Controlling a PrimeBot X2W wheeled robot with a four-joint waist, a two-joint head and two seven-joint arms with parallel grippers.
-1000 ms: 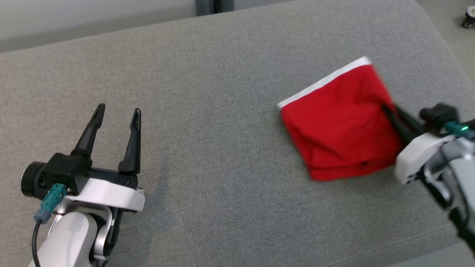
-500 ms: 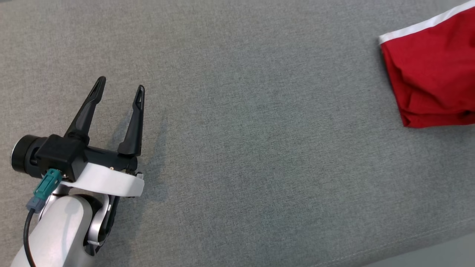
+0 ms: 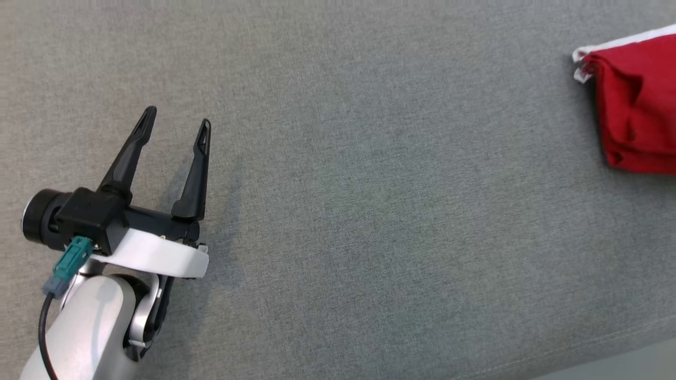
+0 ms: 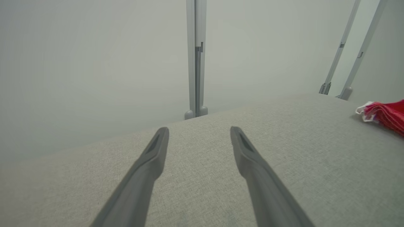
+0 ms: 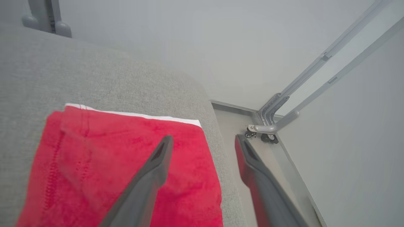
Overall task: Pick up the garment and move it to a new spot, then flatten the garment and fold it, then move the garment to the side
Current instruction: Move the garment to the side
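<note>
- Red garment (image 3: 639,100) sits folded at the cushion's (image 3: 369,184) right end.
- Right gripper (image 5: 203,137) hangs over it by the cushion's edge, fingers spread, holding nothing.
- Left gripper (image 3: 178,116) gapes empty over the cushion's left part.
- Looks soft, light, floppy; I'd pinch the stacked edge so the layers don't slide apart.

Red garment (image 3: 639,100), folded, white band along one edge, lying flat at right end of grey cushion (image 3: 369,184)
</note>
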